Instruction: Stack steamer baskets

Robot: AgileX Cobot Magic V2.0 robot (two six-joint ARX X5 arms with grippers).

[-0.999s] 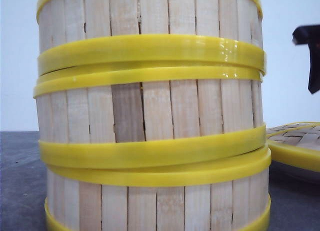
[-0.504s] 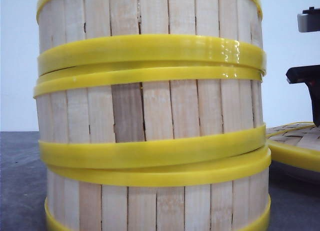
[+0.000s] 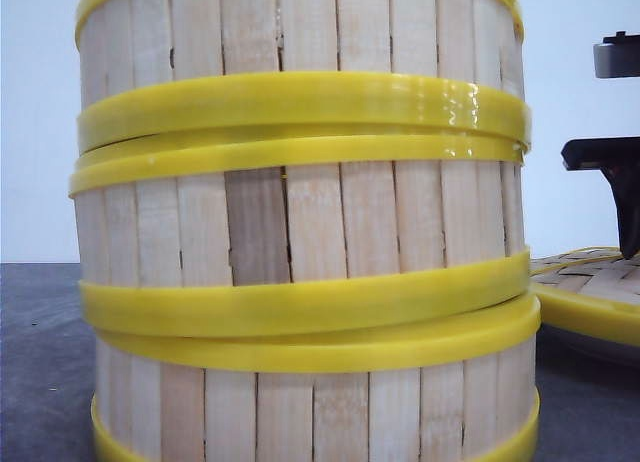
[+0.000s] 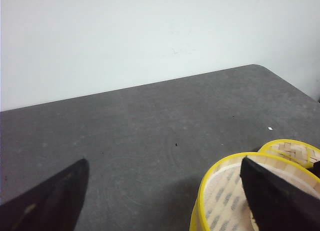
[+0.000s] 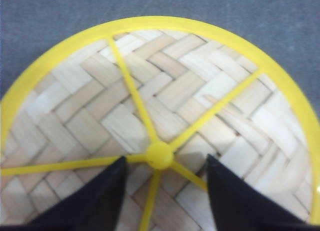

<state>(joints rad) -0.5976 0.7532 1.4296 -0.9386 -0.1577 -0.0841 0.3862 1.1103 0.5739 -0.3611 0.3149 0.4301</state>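
Three steamer baskets stand stacked close to the front camera: bottom [image 3: 300, 412], middle [image 3: 300, 222], top [image 3: 300, 32]. Each has pale slats and yellow bands. In the left wrist view the top basket [image 4: 222, 196] shows its open inside. My left gripper [image 4: 164, 163] is open and wide, with one finger [image 4: 275, 196] over that basket's rim and the other over bare table. My right gripper [image 5: 166, 158] is open just above the woven lid [image 5: 90, 121], its fingers either side of the lid's yellow centre knob [image 5: 160, 155]. In the front view the right gripper [image 3: 625, 212] hangs over the lid [image 3: 590, 282].
The dark grey table [image 4: 150, 126] runs to a rounded far corner against a white wall [image 4: 150, 36]. The lid [image 4: 292, 150] lies right beside the stack. A small white speck [image 4: 270, 128] lies on the table past the lid.
My right gripper has come down and a little leftward over the lid. The stack has stayed put.
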